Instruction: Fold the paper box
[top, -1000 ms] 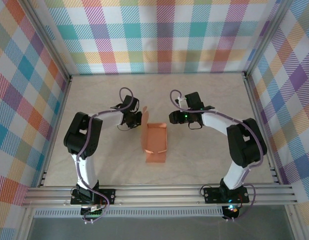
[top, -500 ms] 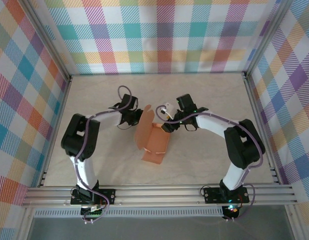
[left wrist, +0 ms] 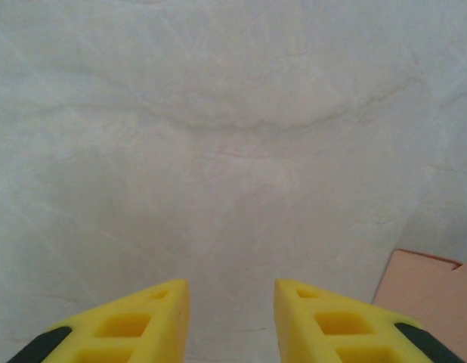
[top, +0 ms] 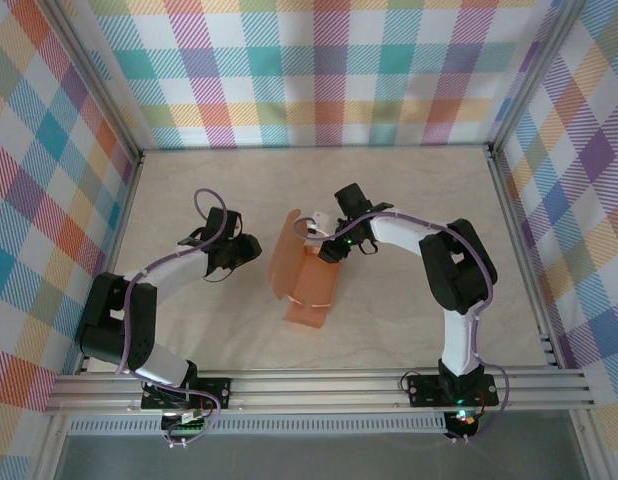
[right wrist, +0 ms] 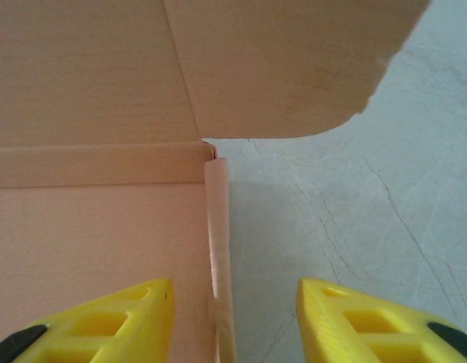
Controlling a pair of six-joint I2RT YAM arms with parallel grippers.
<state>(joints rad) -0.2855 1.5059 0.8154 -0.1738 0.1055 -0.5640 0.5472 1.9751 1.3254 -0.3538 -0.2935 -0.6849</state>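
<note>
right pincer point(right wrist: 235, 299) straddles paper box point(right wrist: 90, 227) wall

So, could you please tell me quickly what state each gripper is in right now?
Left gripper: open, holding nothing.
Right gripper: open, jaws astride a side wall of the paper box, not clamped.

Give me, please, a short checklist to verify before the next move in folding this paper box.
1. The right pincer astride the side wall of the paper box: ok.
2. The right pincer closed on that wall: not ok, jaws open, a gap on each side.
3. The left pincer open and empty: ok.
4. The left pincer apart from the box: ok.
5. The large flap folded down: not ok, it stands raised.
6. Box base flat on the table: ok.
</note>
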